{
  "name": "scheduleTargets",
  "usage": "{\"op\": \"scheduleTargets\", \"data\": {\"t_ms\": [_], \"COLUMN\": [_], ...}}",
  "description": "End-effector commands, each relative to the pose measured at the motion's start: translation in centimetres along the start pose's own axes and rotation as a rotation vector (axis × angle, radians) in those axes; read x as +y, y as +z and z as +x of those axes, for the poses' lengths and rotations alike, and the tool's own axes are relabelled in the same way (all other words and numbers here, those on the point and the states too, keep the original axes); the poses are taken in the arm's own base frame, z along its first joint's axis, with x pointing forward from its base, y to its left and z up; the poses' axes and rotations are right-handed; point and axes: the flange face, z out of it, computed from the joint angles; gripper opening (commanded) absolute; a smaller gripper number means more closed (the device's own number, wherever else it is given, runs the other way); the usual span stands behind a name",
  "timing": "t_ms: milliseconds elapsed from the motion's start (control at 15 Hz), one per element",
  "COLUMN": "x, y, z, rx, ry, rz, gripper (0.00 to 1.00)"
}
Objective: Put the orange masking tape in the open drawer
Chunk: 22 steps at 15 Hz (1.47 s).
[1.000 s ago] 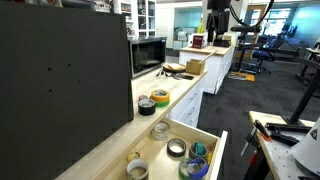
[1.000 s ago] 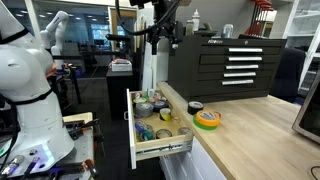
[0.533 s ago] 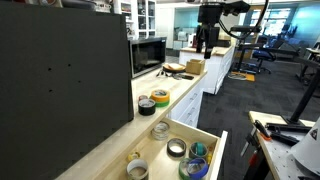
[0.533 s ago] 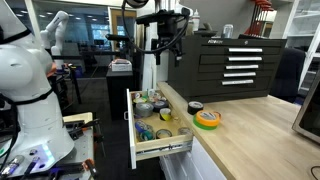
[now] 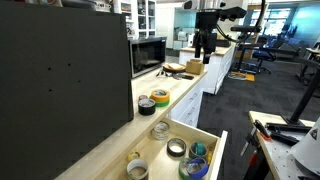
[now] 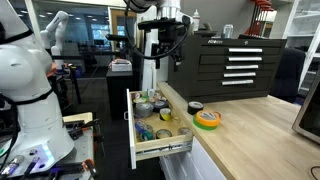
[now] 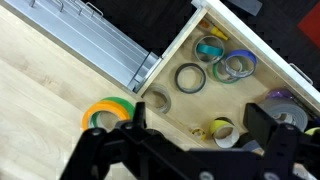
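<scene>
Lowering over last 1 s: hand [image 7: 195, 120] now nearer table [image 7: 40, 100], well above it, fingers apart, empty. Flat yellow-orange ring-shaped tape roll [image 7: 104, 113] unmoved on table, just beside wide shallow light-wood open drawer [image 7: 172, 48]. Judgement: approach only, grasp not begun.
</scene>
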Motion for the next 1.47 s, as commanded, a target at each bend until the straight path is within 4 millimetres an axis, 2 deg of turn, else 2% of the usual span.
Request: {"op": "scheduleTargets", "data": {"t_ms": [0,333,867,1067,1400], "x": [0.0,-0.2,0.3,1.0,2.6], "y": [0.0,3.2,8.8,10.7,12.7], "z": [0.0,0.9,5.2,6.7,8.8], "rx": [-0.001,0.009,0.037,0.047,0.083], "ry": [0.000,0.010,-0.022,-0.041,-0.082], "rz": [0.000,0.037,0.028,0.016,-0.004], "gripper": [1.00,1.00,1.00,1.00,1.00]}}
